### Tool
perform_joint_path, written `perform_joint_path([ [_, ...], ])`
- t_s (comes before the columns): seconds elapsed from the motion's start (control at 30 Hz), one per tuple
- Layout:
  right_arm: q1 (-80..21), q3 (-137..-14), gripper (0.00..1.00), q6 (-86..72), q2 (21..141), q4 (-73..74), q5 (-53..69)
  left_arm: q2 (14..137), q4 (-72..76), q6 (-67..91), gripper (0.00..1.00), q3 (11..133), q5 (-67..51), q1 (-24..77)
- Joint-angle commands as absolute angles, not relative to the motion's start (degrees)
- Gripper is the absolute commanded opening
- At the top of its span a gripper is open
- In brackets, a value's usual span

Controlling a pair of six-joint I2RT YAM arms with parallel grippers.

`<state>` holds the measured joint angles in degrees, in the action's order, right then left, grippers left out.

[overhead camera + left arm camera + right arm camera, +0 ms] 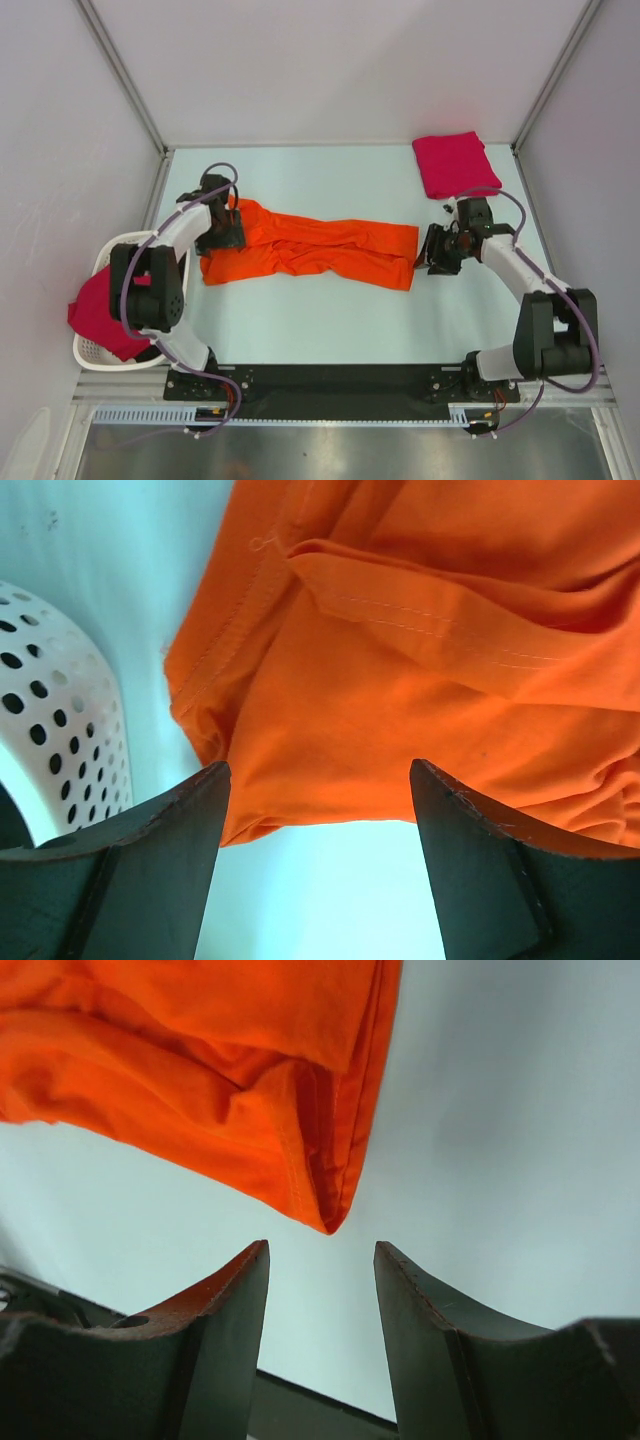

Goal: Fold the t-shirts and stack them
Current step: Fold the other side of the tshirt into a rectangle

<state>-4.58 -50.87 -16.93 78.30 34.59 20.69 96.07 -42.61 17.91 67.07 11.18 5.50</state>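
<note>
The left gripper (315, 780) stands wide apart with nothing between its jaws, just short of the bunched end of the orange t-shirt (400, 680), beside the white perforated basket (60, 700). The right gripper (322, 1255) is about half spread and also empty, with the shirt's opposite corner just ahead of it. The shirt lies in a long rumpled band across the table (330, 320), with 1 lengthwise fold at best. 1 crimson-pink t-shirt (450, 163) sits folded at the far right. Another crimson-pink shirt (100, 315) hangs over the basket, unfolded. I judge the task roughly a third done.
</note>
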Motion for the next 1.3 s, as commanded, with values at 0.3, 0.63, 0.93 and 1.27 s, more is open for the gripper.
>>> perform_joint_path([
  [0.3, -4.13, -48.43, 0.52, -17.84, 86.83, 33.66, 29.44, 93.43, -44.91, 13.71, 0.79, 67.33, 10.11, 3.69],
  [0.63, -6.85, -47.73, 0.51, -18.98, 91.84, 31.21, 27.69, 92.29, -44.03, 13.18, 0.79, 65.39, 9.14, 3.69],
  [0.93, -10.45, -49.92, 0.5, -21.53, 101.76, 25.05, 26.46, 91.32, -43.68, 13.36, 0.79, 64.95, 8.61, 3.69],
  [1.27, -12.04, -53.44, 0.0, -20.39, 104.51, 26.63, 22.86, 95.97, -45.88, 13.1, 0.0, 66.0, 11.69, 3.69],
])
